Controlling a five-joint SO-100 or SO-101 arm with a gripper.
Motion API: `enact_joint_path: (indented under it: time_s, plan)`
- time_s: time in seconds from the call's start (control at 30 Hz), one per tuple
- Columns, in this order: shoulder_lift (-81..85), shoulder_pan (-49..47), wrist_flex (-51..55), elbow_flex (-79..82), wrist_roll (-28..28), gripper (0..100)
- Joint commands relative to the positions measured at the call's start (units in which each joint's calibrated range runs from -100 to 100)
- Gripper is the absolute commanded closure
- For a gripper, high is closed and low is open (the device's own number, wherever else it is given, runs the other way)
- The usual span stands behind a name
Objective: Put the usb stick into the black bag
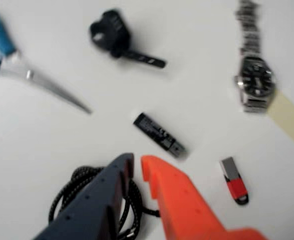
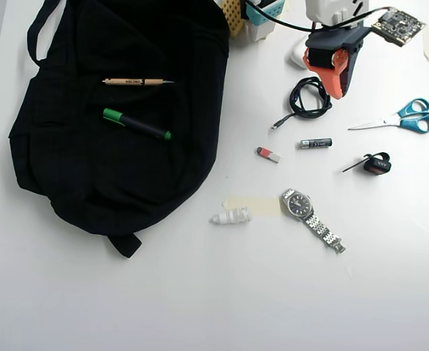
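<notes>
Gripper (image 1: 137, 165) hovers over the coiled cable (image 2: 310, 97), fingers nearly together, holding nothing; usb stick (image 2: 267, 154) lies on the table between black bag (image 2: 119, 110) and battery tube (image 2: 316, 143); risk: grabbing the lookalike tube instead.

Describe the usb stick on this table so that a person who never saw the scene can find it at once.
In the overhead view, start from the big black bag on the left and move right, onto the bare white table. The first small red-and-silver thing past its edge is the usb stick, below the coiled black cable. It is flat, with one red end and one silver end, unlike the round black-and-silver tube to its right.
</notes>
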State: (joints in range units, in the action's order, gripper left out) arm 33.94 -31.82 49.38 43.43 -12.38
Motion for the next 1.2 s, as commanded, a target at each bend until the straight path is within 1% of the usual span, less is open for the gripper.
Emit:
enact_joint_path:
  time_s: [0.0, 0.03, 0.1, 0.2, 0.47, 0.6, 0.73, 0.87, 1.0, 1.17]
  plan:
    - [0.83, -1.17, -5.37, 5.00, -1.31, 98]
    - [0.74, -1.47, -7.87, 6.70, -1.62, 98]
    - [1.16, -2.14, -12.26, 9.76, -4.19, 98]
    - [0.83, -1.47, -13.46, 10.57, -9.49, 98]
    - [0.08, 0.33, -8.56, 10.66, -11.43, 98]
    - [1.08, 0.03, -5.54, 10.57, -15.99, 98]
    - [1.24, 0.40, -1.23, 9.31, -19.24, 98]
    - [1.24, 1.90, 0.92, 9.58, -22.49, 98]
    - [1.24, 4.89, 1.09, 11.20, -27.21, 98]
    - [1.24, 11.02, 1.09, 11.29, -34.08, 98]
